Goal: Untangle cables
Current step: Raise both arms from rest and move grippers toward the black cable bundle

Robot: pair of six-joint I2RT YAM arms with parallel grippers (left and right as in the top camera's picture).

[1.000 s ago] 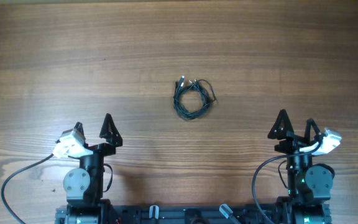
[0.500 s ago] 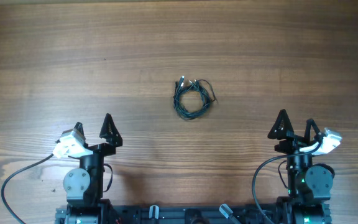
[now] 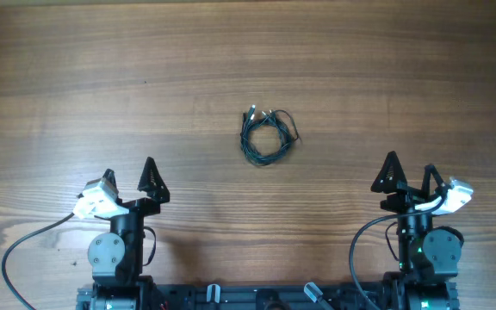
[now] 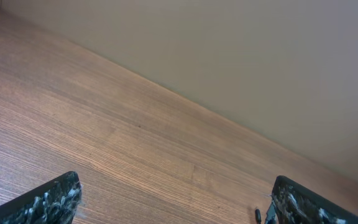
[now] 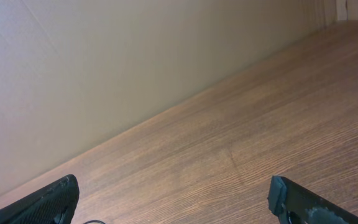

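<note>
The cables (image 3: pixel 267 138) lie as one small dark coil on the desk (image 3: pixel 102 69), near its middle and slightly toward the far side from the robot. The bundle is close to round, so it has no clear long axis. Two small silvery plug ends sit at its far edge, on the left half of the coil, tips aimed away from the arms. One thin strand loops out loosely on the coil's right side. Nothing touches the coil; bare wood surrounds it.

Both arms sit at the near edge, well apart from the cables, one on each side. The left end effector (image 3: pixel 129 178) has its two dark fingers spread wide, tips pointing toward the far side of the desk, with nothing between them. The right end effector (image 3: pixel 412 175) stands the same way, wide apart and empty.

In the left wrist view the fingertips (image 4: pixel 59 194) frame only wood grain, a pale wall (image 4: pixel 260 62) and, at the bottom edge, a bit of the cables. The right wrist view shows the same, with its own fingertips (image 5: pixel 59 194) at the bottom corners.
</note>
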